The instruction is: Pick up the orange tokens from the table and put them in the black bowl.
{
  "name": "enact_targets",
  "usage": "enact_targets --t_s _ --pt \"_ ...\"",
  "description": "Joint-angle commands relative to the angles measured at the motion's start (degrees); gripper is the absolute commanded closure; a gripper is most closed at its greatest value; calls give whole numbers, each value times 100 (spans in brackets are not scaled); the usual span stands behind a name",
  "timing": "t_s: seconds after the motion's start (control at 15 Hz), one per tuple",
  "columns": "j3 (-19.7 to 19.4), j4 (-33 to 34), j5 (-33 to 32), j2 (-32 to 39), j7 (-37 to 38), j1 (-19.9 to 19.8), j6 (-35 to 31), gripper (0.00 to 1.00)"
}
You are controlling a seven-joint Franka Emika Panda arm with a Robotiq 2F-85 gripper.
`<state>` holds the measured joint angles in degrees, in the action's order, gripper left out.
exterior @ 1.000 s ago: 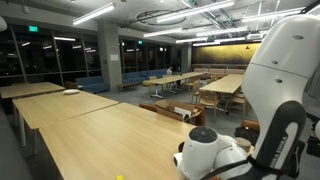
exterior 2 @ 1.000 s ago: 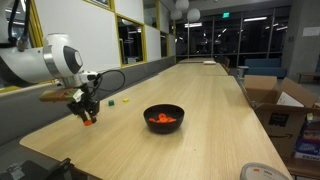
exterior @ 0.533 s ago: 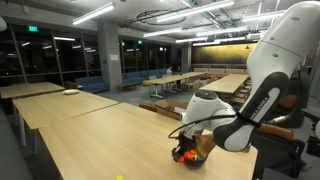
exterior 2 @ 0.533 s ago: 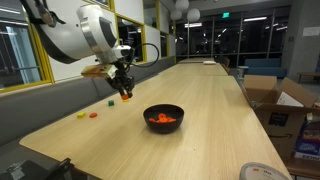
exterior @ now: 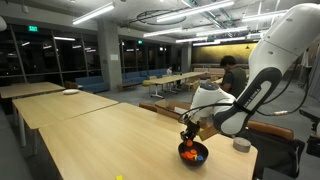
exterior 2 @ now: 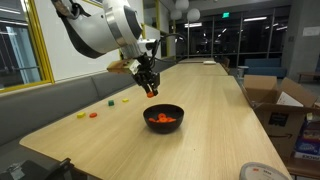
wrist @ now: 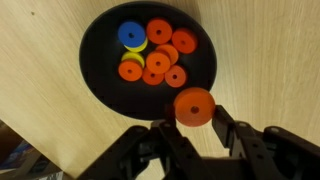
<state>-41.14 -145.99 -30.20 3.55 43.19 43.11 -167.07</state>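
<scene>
The black bowl (exterior 2: 164,116) stands on the pale wood table (exterior 2: 200,100) and also shows in an exterior view (exterior: 193,153). In the wrist view the bowl (wrist: 95,40) holds several orange tokens (wrist: 158,60) plus a blue and a yellow piece. My gripper (wrist: 194,115) is shut on one orange token (wrist: 194,106), held in the air just over the bowl's near rim. In both exterior views the gripper (exterior 2: 150,90) (exterior: 190,133) hangs a little above the bowl. One more orange token (exterior 2: 93,114) lies on the table near its edge.
A yellow piece (exterior 2: 82,114) and a green piece (exterior 2: 108,102) lie near the table's edge. A small grey cylinder (exterior: 240,145) stands beside the bowl. Cardboard boxes (exterior 2: 262,100) stand off the table. A person (exterior: 233,75) is behind the arm.
My gripper has carried the orange token up from near the table's edge and across to a spot above the bowl's rim. The bowl has not moved.
</scene>
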Motion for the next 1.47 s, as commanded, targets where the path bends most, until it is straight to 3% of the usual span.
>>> enact_targets --t_s 0.0,0.13,0.2,0.33,0.53,0.93,1.0,1.07,1.27,1.4 --pt "12 80 440 85 -146 -124 115 75" --pt "56 101 761 145 -266 -193 164 74" --pt "89 105 976 171 -359 -223 188 33" --pt "165 139 1347 214 -561 -252 271 25" --pt "373 222 1817 294 -877 -201 364 3" --pt "1220 535 2333 491 -1395 66 577 0" --pt "2138 609 2221 512 -1356 -666 630 0" --pt "2438 691 2377 586 -1525 -740 702 0" --pt "3730 1093 2889 935 -2189 -1440 1068 0" --pt "4340 1406 3064 1229 -2556 -1803 1382 0"
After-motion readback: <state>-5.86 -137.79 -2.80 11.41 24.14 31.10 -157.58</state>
